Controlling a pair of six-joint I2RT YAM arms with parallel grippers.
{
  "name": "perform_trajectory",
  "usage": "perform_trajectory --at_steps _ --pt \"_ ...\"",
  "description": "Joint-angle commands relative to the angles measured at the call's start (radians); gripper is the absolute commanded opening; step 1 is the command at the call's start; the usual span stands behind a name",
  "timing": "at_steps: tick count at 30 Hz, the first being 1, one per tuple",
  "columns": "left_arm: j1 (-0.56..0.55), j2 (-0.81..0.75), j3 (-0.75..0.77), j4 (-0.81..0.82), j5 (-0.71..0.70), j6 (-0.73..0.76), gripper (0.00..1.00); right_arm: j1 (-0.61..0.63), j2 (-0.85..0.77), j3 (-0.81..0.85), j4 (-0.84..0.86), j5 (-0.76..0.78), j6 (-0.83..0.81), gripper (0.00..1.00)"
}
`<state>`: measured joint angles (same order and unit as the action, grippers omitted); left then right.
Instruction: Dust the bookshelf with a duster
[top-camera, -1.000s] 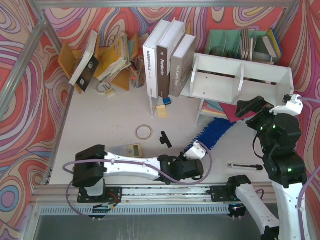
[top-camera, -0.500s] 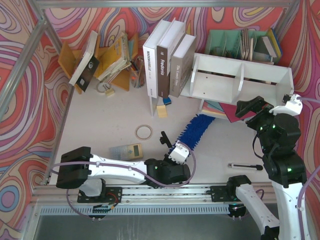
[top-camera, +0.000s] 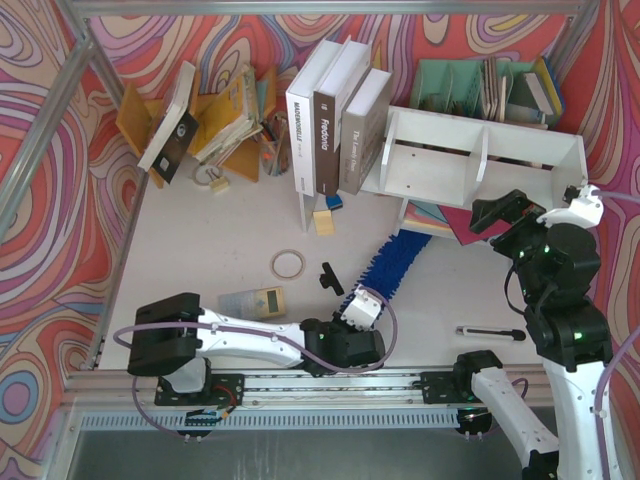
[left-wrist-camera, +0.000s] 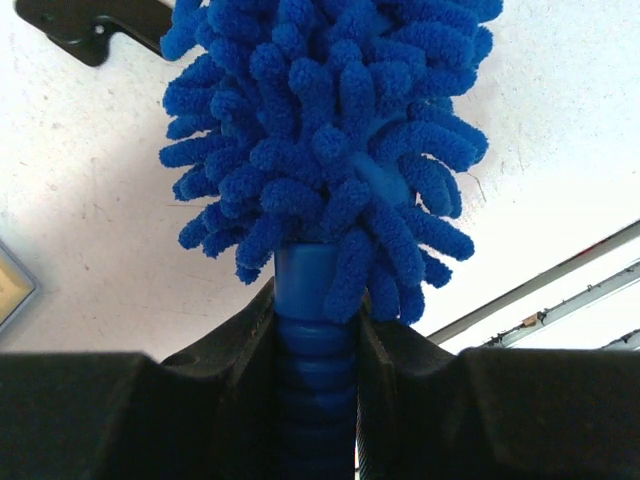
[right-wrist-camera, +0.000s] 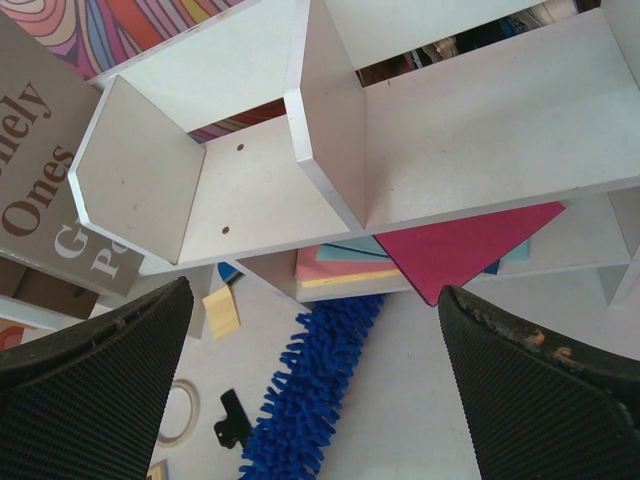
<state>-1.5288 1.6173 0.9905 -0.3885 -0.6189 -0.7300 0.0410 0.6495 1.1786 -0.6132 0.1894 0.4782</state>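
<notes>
- Yellow wooden book rack (top-camera: 135, 115) stands at the far left against the patterned wall, with loose books leaning in it.
- Calculator (top-camera: 252, 300), tape ring (top-camera: 288, 264) and small black clip (top-camera: 330, 278) lie on the white table, left of the duster.
- Left gripper (left-wrist-camera: 315, 330) is low near the table's near edge, its jaws clamped together on the ribbed blue handle.
- Duster (top-camera: 395, 262) slants away to the right from that grip. Its fluffy tip is just under the front edge of the bookshelf's left compartment, beside stacked coloured sheets (right-wrist-camera: 450, 250).
- Three tall books (top-camera: 335, 115) stand upright, touching the bookshelf's left end.
- Bookshelf (top-camera: 520, 170) sits far right on its legs, both compartments bare.
- Right gripper (right-wrist-camera: 312, 350) hovers in front of the bookshelf with its jaws spread wide, holding nothing.
- Black pen (top-camera: 490, 333) lies near the right arm's base.
</notes>
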Motion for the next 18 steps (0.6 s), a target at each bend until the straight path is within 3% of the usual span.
perform_trajectory --at_steps 1,7,18 --pt "0.039 0.046 0.039 0.011 0.041 -0.032 0.00 0.002 -0.002 0.027 0.023 0.012 -0.015 0.99" --pt "0.043 0.063 0.074 -0.031 0.056 -0.026 0.00 0.001 -0.012 0.015 0.021 0.015 -0.015 0.99" --pt "-0.010 -0.061 0.127 -0.110 -0.101 -0.007 0.00 0.002 -0.010 0.008 0.024 0.007 -0.010 0.99"
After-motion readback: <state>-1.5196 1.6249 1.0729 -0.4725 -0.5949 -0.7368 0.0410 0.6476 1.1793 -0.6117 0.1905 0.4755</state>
